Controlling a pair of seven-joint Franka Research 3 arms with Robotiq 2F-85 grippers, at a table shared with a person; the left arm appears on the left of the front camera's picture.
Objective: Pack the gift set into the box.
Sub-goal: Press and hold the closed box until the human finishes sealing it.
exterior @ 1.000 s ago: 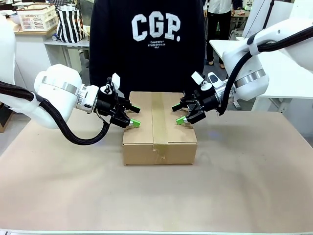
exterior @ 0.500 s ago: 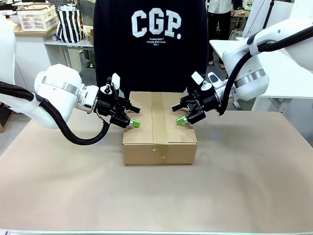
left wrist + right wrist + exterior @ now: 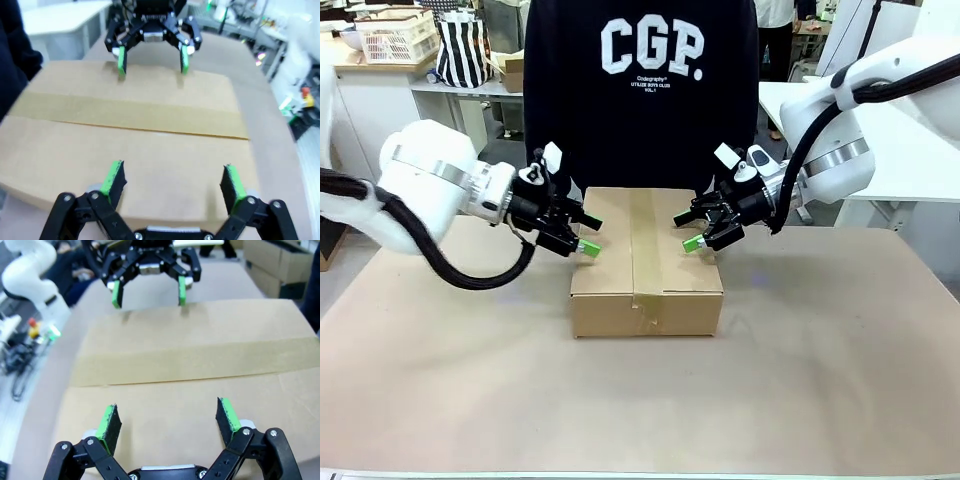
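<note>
"CGP." lettering on person's sweatshirt [image 3: 645,90]

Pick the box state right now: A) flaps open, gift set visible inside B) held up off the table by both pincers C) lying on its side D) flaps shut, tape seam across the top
D: the box sits flat on the table with its flaps shut and a tan tape seam across the top; the left pincer and right pincer hover open over its two ends.

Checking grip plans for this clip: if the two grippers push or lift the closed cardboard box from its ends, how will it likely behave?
The box is shallow with a broad flat base, so it would probably slide, not tip. Its taped flaps look flat, likely fairly stiff. Its weight cannot be judged. The left gripper and right gripper are open.
</note>
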